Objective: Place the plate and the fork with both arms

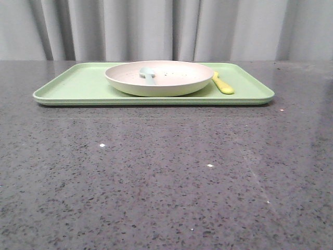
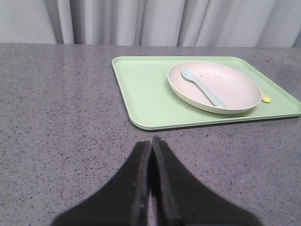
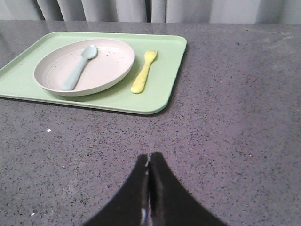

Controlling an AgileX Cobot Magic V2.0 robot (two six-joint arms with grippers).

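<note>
We see the speckled cream-white round plate (image 1: 159, 78) on the flat light green tray (image 1: 73, 86), the pale yellow plastic fork (image 1: 222, 83) at its 3 o'clock; left fingers (image 2: 151, 181) and right fingers (image 3: 149, 188) pressed closed, empty.

We see plate (image 1: 159, 78) on green tray (image 1: 73, 86), blue spoon (image 1: 148, 75) inside plate. Yellow fork (image 1: 222, 83) lies on tray just right of plate. Grey speckled table (image 1: 166, 177), curtain (image 1: 166, 28) behind.
</note>
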